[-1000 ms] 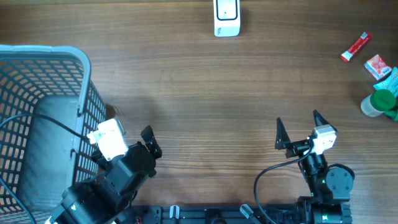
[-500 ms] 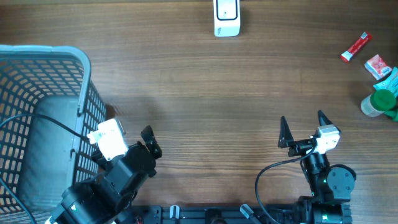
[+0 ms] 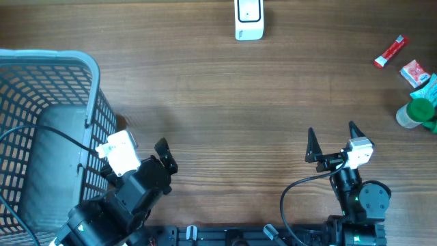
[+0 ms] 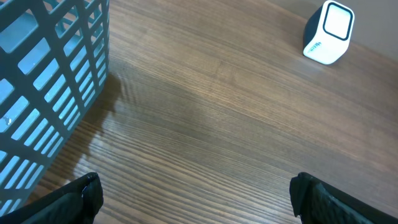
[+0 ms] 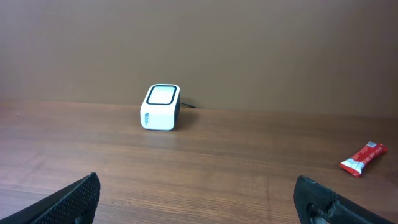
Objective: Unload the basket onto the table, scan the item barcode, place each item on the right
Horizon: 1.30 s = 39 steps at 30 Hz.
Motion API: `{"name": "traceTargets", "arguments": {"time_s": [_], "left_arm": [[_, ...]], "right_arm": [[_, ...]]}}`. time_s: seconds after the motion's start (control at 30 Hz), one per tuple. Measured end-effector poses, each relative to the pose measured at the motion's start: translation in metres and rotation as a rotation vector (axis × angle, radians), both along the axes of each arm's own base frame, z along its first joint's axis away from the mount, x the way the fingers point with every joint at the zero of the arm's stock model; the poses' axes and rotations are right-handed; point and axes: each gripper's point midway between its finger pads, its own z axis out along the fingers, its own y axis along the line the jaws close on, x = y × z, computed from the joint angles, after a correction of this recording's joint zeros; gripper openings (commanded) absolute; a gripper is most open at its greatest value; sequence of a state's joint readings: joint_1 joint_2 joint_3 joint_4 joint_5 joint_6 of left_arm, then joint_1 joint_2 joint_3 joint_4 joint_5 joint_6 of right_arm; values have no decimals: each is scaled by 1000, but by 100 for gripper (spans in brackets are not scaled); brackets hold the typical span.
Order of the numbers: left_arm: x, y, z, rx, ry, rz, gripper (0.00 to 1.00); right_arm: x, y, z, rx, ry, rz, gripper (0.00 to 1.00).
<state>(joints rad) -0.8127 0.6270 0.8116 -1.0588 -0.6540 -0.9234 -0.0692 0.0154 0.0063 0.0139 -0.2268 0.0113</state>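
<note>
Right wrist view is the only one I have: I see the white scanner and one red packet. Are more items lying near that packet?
Observer: Yes, a green-capped bottle lies right of the red packet, nearer to the robot.
Operator: Is there any basket or bin?
Observer: A blue-grey basket stands at the table's left side, beside the left gripper.
Operator: Does that gripper hold anything?
Observer: No, it is open and empty.

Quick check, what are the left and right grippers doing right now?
Left gripper: open, holding nothing.
Right gripper: open, holding nothing.
</note>
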Motion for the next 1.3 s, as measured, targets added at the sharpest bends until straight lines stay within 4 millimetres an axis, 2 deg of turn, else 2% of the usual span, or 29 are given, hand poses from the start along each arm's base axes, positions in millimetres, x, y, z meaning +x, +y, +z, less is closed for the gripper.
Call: {"name": "traceTargets", "arguments": {"time_s": [0.2, 0.27, 0.37, 0.47, 0.5, 0.6, 0.67, 0.8, 0.87, 0.93, 1.03, 1.17, 1.3], "left_arm": [[0, -1, 0, -6, -1, -3, 100], [5, -15, 8, -63, -39, -33, 100], [22, -34, 34, -194, -151, -40, 100], [44, -46, 74, -296, -314, -62, 100], [53, -54, 94, -325, -401, -107, 100], [65, -71, 137, -284, -624, -276, 100], [65, -80, 147, -212, -698, -389, 100], [57, -87, 130, -117, -671, -543, 100], [56, -74, 120, -78, -672, -546, 100], [53, -65, 122, -72, -714, -533, 100], [42, -46, 114, -60, -791, -498, 100], [21, -39, 105, -54, -852, -534, 100], [19, -45, 71, -69, -780, -583, 100]], "right_arm": [[0, 0, 0, 0, 0, 0, 100], [0, 0, 0, 0, 1, 0, 100], [0, 0, -1, 0, 2, 0, 100], [0, 0, 0, 0, 2, 0, 100], [0, 0, 0, 0, 2, 0, 100], [0, 0, -1, 0, 2, 0, 100], [0, 0, -1, 0, 2, 0, 100], [0, 0, -1, 0, 2, 0, 100], [0, 0, -1, 0, 3, 0, 100], [0, 0, 0, 0, 2, 0, 100], [0, 0, -1, 0, 2, 0, 100], [0, 0, 0, 0, 1, 0, 100], [0, 0, 0, 0, 1, 0, 100]]}}
